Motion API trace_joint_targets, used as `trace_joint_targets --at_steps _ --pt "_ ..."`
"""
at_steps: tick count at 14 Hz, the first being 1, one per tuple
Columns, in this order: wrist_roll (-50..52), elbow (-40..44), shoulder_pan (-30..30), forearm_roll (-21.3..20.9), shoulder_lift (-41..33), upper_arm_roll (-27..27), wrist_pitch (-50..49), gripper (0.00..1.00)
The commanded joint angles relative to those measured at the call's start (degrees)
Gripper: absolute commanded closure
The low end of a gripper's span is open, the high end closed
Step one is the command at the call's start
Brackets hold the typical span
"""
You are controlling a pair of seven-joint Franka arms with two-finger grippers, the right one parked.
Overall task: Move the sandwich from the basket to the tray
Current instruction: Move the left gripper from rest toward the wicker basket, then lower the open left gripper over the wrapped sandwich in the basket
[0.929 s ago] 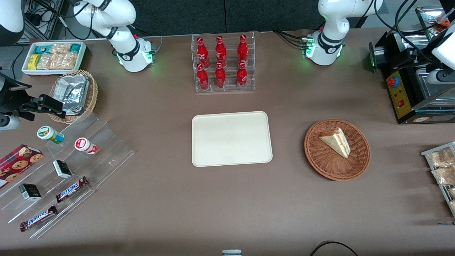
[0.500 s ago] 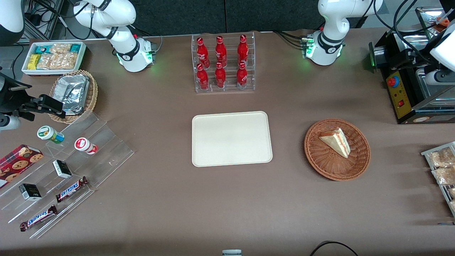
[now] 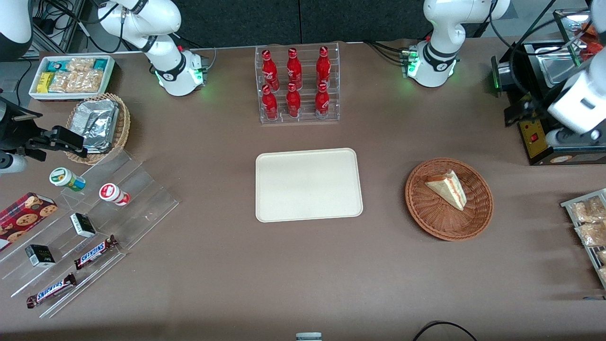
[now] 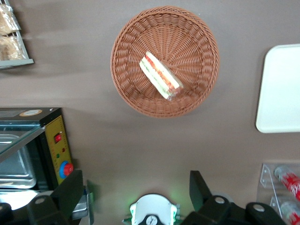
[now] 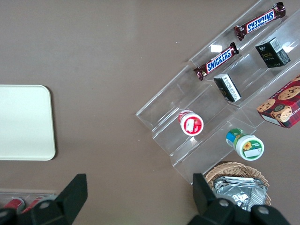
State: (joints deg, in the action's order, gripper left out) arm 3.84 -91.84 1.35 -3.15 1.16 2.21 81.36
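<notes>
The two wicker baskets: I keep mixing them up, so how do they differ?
The basket is reddish-brown, wide and shallow, and holds the sandwich; the foil-lined basket is tan, smaller and deeper, and holds crumpled silver foil. The first lies toward the working arm's end of the table, the second toward the parked arm's. Both are round and woven. The gripper is open, high above the table, apart from the basket.

Cola bottles — Snickers bars
</notes>
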Motion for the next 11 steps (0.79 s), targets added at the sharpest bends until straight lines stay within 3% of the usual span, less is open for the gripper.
trace_joint_targets --at_steps 1,3,11 --pt "4.49 -7.01 0.58 -0.45 -1.60 -0.10 5.98 0.00" --pt "5.73 -13.34 0.40 -0.28 -3.00 -0.19 11.69 0.00" --pt "38.31 -34.27 2.86 -0.28 -2.31 0.25 39.46 0.00"
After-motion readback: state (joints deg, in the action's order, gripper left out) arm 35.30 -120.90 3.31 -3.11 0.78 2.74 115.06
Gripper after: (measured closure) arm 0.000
